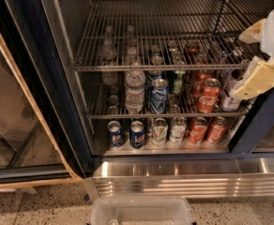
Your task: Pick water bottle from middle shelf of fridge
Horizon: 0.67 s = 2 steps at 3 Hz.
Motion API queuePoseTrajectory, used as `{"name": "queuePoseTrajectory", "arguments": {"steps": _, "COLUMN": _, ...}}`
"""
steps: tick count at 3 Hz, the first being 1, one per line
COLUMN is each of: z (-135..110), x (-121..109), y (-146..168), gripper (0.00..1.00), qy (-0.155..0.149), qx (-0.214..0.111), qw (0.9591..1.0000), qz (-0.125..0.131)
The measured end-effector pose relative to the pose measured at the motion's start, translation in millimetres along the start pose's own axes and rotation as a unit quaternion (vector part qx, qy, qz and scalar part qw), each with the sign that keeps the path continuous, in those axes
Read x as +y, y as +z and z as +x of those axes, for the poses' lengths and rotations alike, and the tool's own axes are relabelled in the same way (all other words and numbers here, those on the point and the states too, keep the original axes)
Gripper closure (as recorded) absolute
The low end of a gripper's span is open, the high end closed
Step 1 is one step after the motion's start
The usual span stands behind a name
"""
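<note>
Rows of drinks fill the fridge, whose glass door stands open at the left. The water bottle stands upright on the middle shelf, at the front and left of centre, its cap reaching up to the rack above. Just to its right, close beside it, stands a blue can. Farther right on the same rack is a red can, with more cans packed behind in the shadow.

The tool hangs at the right edge of the view, white and pale yellow, in front of the right end of the upper shelf and well apart from the water bottle. It is wide open; nothing shows in its grip.

Beneath the upper shelf, clear bottles stand toward the back left, with can tops in rows to their right. Below the middle shelf, a front row runs from two blue cans at the left through pale cans to red cans at the right. Under them lies the ribbed steel base panel, and a clear plastic bin sits on the speckled floor before it.
</note>
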State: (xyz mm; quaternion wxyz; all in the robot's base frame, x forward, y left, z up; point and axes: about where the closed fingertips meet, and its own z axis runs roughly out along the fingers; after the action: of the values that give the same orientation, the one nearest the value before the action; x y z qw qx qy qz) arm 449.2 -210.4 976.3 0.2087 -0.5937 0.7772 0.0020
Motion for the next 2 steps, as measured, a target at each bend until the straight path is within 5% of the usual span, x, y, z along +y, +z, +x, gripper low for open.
{"name": "queuePoseTrajectory", "arguments": {"steps": 1, "z": -12.3, "x": 2.8, "y": 8.8, "gripper": 0.00, "qy": 0.012, "qx": -0.039, "qw": 0.9991, "qz": 0.011}}
{"name": "queuePoseTrajectory", "arguments": {"steps": 2, "z": -22.4, "x": 31.3, "y": 49.5, "gripper": 0.00, "qy": 0.050, "qx": -0.120, "qw": 0.9916, "qz": -0.003}}
